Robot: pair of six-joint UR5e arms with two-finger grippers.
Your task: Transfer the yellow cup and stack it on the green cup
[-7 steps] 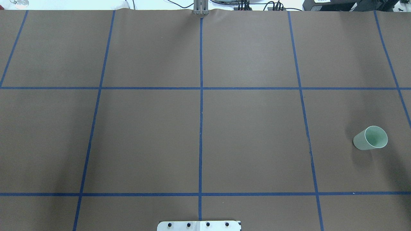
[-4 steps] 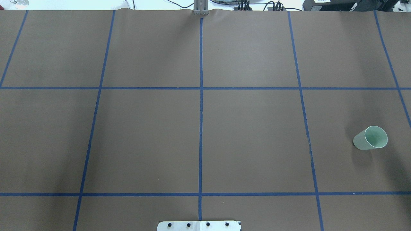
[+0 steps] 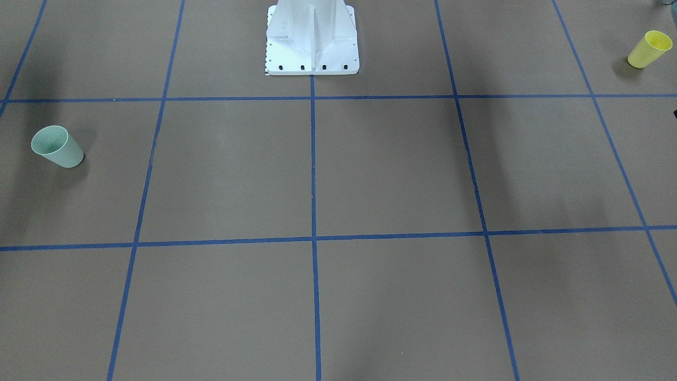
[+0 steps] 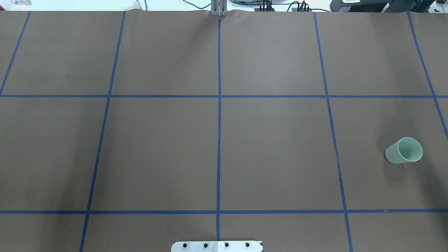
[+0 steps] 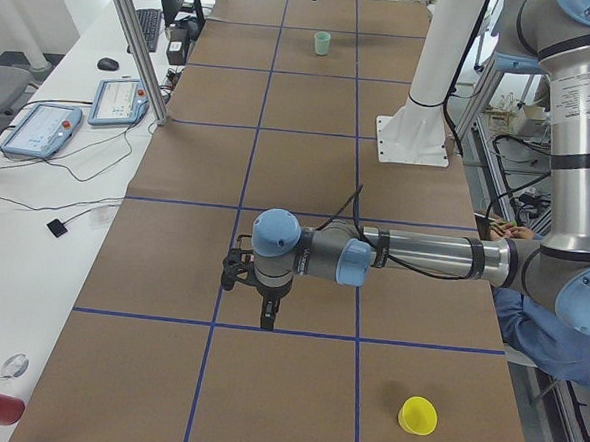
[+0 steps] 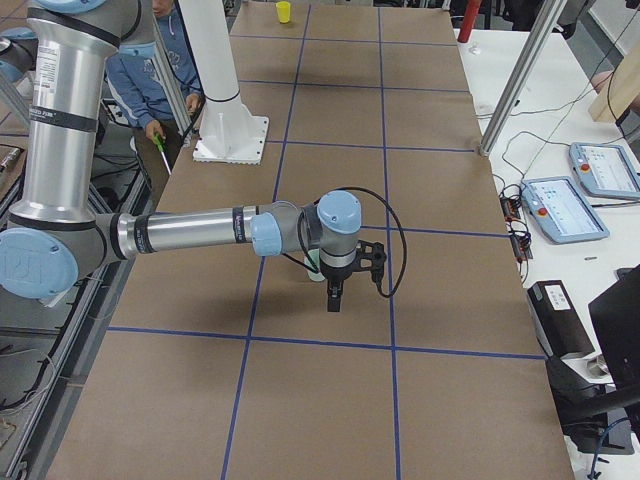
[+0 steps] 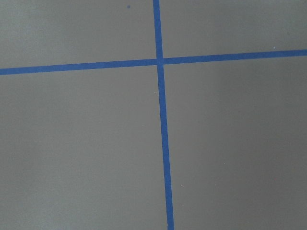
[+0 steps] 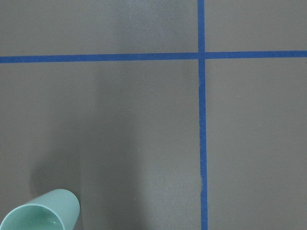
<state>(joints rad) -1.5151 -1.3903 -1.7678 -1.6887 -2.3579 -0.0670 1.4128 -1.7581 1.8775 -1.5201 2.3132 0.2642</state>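
The yellow cup [image 3: 649, 49] stands upright near the table's corner on my left side; it also shows in the exterior left view [image 5: 418, 416] and far off in the exterior right view [image 6: 284, 11]. The green cup [image 4: 404, 150] stands upright on my right side, also in the front view [image 3: 57, 146] and at the lower left of the right wrist view [image 8: 41, 214]. My left gripper [image 5: 266, 314] points down over the table, apart from the yellow cup. My right gripper [image 6: 334, 300] points down beside the green cup [image 6: 313, 262]. I cannot tell whether either is open or shut.
The white robot pedestal [image 3: 312, 37] stands at the table's middle edge. Blue tape lines grid the brown table [image 4: 273, 150]. Side benches hold teach pendants [image 5: 40, 130] [image 6: 565, 208] and metal posts [image 5: 136, 41]. A person in blue [image 6: 160, 60] stands behind the robot.
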